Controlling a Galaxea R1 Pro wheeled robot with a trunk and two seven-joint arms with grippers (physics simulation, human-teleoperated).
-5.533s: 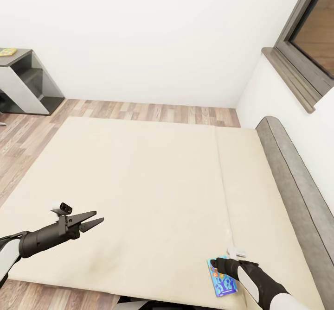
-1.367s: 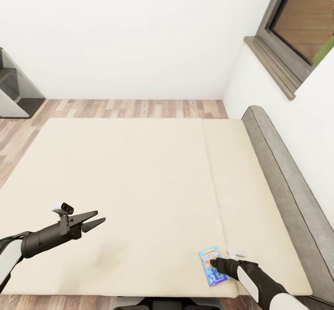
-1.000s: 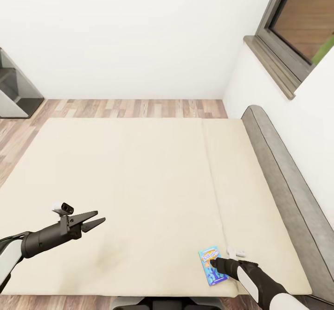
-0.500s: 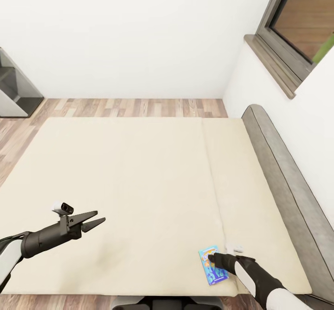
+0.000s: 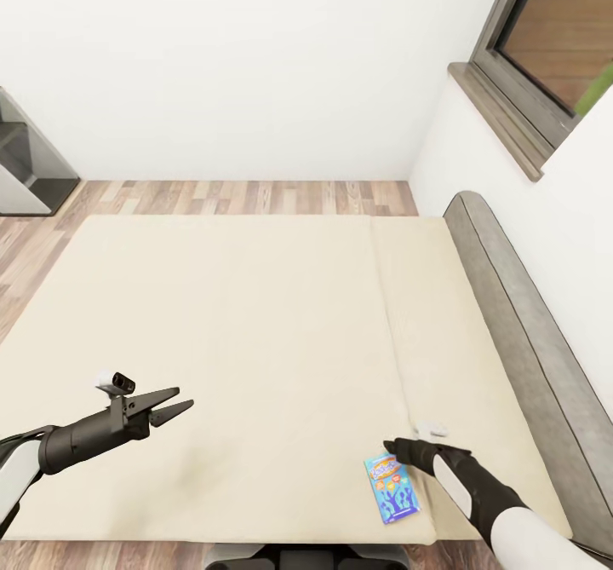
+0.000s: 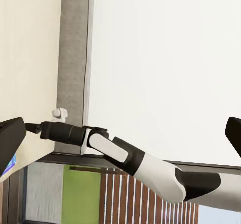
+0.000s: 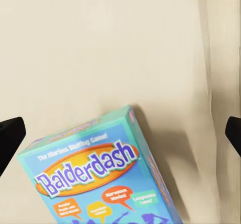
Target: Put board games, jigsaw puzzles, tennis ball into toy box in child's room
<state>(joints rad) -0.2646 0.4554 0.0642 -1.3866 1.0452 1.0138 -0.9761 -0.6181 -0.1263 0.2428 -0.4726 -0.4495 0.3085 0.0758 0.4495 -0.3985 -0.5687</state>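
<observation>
Clearly, 1 small blue board game [image 5: 391, 487] is seen lying flat on the bed [image 5: 255, 340], near the mattress's front edge and well short of the grey headboard [image 5: 528, 331], with its long axis running roughly from front edge to far edge. The right gripper [image 5: 398, 449] is held just beyond the box's far short end, jaws spread wide apart in the right wrist view, where the lid [image 7: 98, 174] sits between the 2 fingertips. The left gripper [image 5: 174, 405], spread wide open and empty, is held well apart from the box, so the right arm is judged the nearer for the grasp.
</observation>
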